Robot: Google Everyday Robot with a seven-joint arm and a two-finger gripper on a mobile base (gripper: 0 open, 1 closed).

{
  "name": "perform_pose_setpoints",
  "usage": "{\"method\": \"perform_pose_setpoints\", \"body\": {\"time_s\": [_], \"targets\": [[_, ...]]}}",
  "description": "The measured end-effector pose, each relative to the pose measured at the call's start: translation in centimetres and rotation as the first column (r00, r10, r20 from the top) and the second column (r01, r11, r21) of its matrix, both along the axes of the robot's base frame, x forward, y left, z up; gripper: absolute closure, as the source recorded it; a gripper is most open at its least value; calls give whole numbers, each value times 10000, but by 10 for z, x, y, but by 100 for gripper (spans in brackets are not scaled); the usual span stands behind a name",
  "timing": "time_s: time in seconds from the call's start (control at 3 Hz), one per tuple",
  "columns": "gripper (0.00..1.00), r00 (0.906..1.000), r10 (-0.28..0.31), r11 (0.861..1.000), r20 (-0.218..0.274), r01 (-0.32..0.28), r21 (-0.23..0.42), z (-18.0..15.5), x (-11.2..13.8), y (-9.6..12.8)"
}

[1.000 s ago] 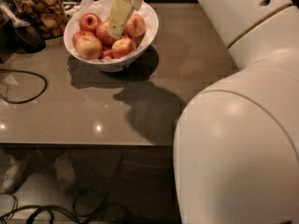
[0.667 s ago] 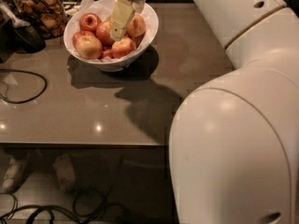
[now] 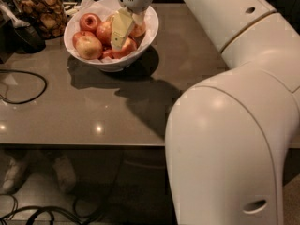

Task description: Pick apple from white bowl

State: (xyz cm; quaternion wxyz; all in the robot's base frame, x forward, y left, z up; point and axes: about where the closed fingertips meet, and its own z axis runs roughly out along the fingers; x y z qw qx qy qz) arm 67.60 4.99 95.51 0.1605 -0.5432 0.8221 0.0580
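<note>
Tool lowered deeper into white bowl, against apple, open or clamped cannot tell

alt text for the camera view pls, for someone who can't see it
The robot's gripper is down among red-orange apples in a white bowl near the back of a grey-brown table. A glass jar of brown snacks stands left of the bowl, and the robot's bulky white arm fills the right foreground.
</note>
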Motion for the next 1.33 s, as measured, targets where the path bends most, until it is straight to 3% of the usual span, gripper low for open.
{"method": "perform_pose_setpoints", "body": {"time_s": [1.33], "targets": [[22, 9960, 6, 9992, -897, 31, 410, -32, 7, 5]]}}
